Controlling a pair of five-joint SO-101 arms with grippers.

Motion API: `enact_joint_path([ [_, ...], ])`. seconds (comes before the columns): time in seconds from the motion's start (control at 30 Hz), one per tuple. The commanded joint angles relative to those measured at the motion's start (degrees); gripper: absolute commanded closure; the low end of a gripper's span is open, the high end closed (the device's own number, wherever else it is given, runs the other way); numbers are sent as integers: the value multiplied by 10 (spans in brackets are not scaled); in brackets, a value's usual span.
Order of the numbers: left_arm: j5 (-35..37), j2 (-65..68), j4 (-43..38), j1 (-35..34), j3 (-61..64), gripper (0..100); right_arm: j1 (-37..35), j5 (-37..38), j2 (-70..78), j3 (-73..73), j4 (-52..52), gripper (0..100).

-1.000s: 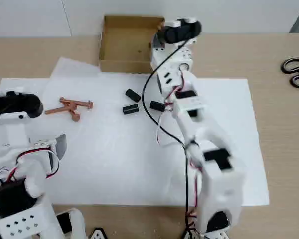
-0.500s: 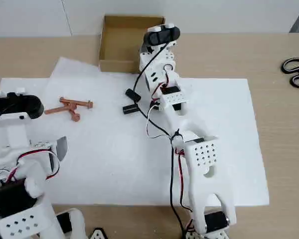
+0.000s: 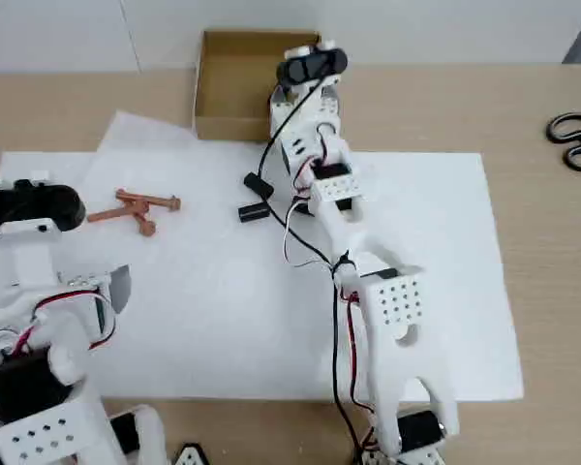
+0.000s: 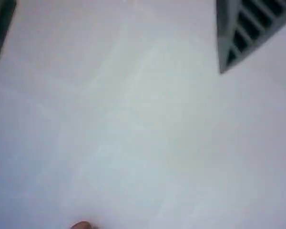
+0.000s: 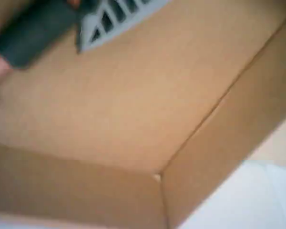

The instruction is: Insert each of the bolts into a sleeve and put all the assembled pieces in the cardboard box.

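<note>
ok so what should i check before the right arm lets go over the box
1. Right gripper over the cardboard box: ok, the box floor lies beneath it.
2. Assembled piece in its grip: ok, a dark sleeve with a copper end.
3. Bolt fully seated in that sleeve: cannot tell, blurred.
4. Box floor below bare: ok.
5. Left gripper out of the way: ok, open above the foam sheet.
6. All bolts assembled: not ok, three loose bolts lie on the foam, apart from three empty sleeves.
</note>
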Motion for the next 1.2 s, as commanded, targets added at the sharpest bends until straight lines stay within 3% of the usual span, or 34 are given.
enact_joint_path([
  [0.0,3,-4,-2,-1,-6,720,2,-2,-131,-26,112,713],
  [0.3,-41,7,-25,-2,10,719,-9,-6,-313,-26,530,713],
  [0.53,-66,135,-89,0,27,719,-30,-3,-379,-26,819,713],
  [0.83,-25,249,-105,-2,-12,720,-29,11,-267,-25,870,711],
  [1.07,49,206,-103,-3,-14,720,-44,265,-211,-29,870,713],
  [1.17,69,174,-101,-3,-11,720,-43,327,-208,-29,865,713],
])
